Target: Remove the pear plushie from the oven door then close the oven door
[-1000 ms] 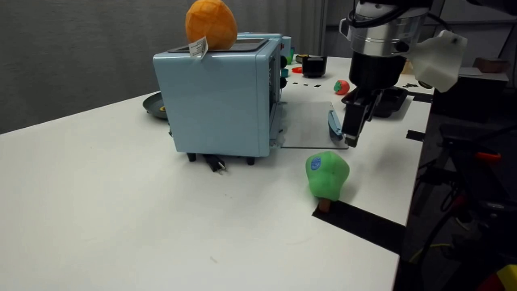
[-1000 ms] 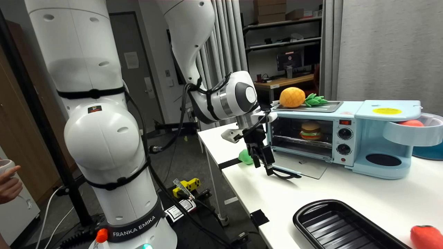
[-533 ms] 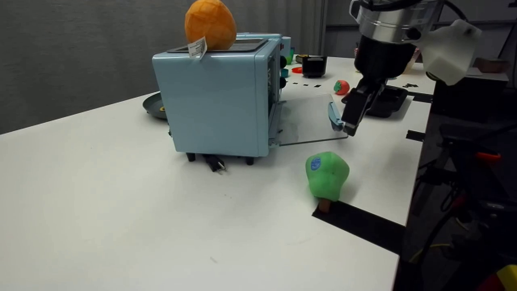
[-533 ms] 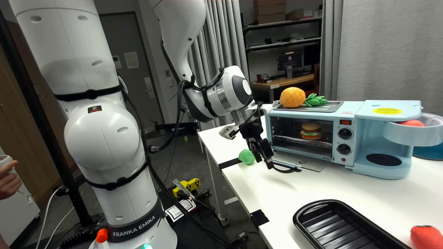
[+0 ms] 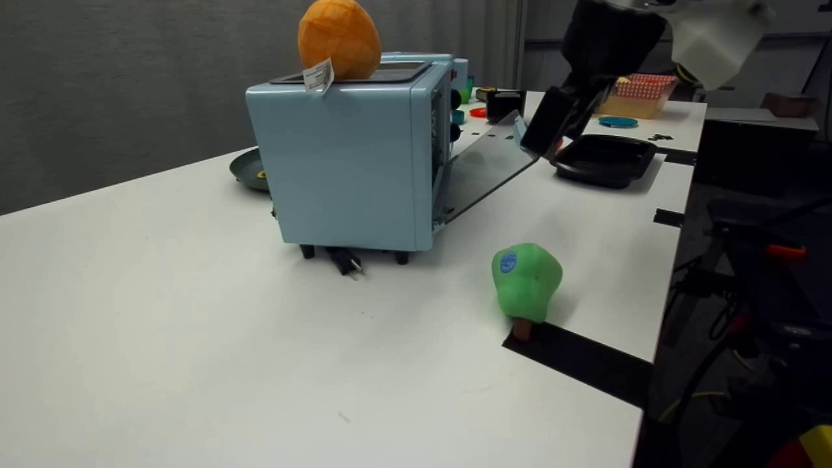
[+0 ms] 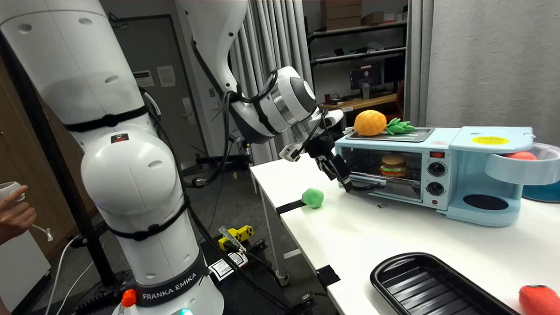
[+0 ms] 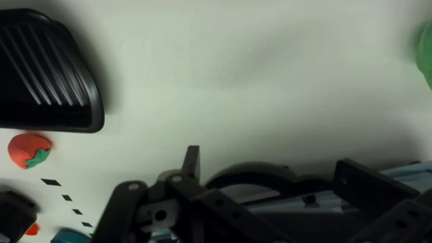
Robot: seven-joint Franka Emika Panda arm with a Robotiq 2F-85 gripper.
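Evidently past the first half of the job. Can see the pear plushie (image 5: pixel 526 281) lying on the tabletop (image 5: pixel 227 364), apart from the toy oven (image 5: pixel 344 169) and apart from the oven door (image 5: pixel 487 166), with the brown stem (image 5: pixel 522 329) at the end of a strip of black tape (image 5: pixel 585 364). Would count the removal as done. Leaves the closing, begun by the look of it but not finished: in an exterior view, find that door tilted, neither flat nor upright, with a visible gap between its upper edge and the oven's front. Would judge the rest a matter of swinging it on up until flush.

Note the pincer (image 7: pixel 266 165) right at the dark handle (image 7: pixel 253 172), with jaws well apart in the wrist view and the handle showing between them; not clamped on anything, as far as can be made out. Cannot tell about contact between fingers (image 7: pixel 364 185) and handle, nor about the exact point of push.

In the same view, lose most of the door behind the dark fingers and catch only a slice of the plushie, cut off at the right edge. In an exterior view, get the handle (image 6: pixel 366 187) low against the oven front, too cluttered there for reading the tilt, and find no stem on the plushie (image 6: pixel 313 198). Can pick out a toy burger (image 6: pixel 393 165) inside the oven, apparently no part of the job.
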